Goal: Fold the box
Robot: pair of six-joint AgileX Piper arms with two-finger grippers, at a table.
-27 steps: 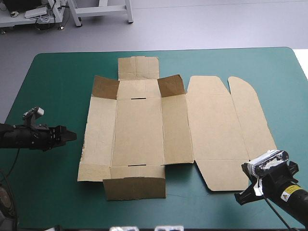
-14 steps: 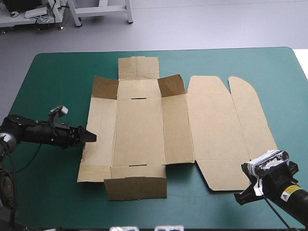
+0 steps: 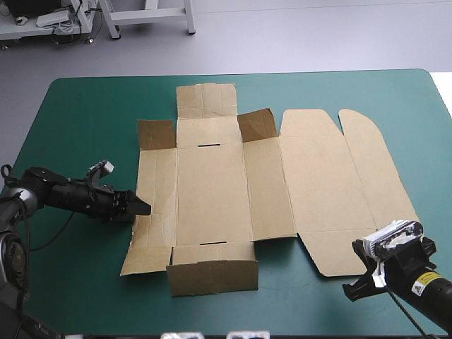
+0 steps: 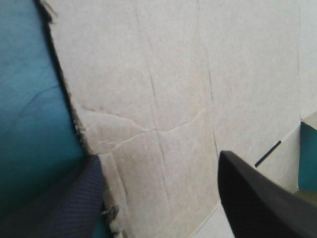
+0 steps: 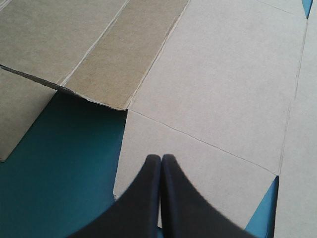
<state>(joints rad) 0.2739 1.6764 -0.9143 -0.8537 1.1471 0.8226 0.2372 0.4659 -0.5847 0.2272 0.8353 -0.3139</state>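
Cut off: most of the box [image 4: 163, 74] ran beyond the left gripper [image 4: 158, 157].
Left gripper: reached low, fingers apart astride its frayed edge.
Right gripper [image 5: 161, 158]: fingers pressed together.

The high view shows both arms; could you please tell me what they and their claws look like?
Both arms are slim, black and tubular. The left arm ends in the left claw, the right arm in the right claw; each has two broad black fingers curved like fins, tapering to a point. A small yellow label marks the right arm.
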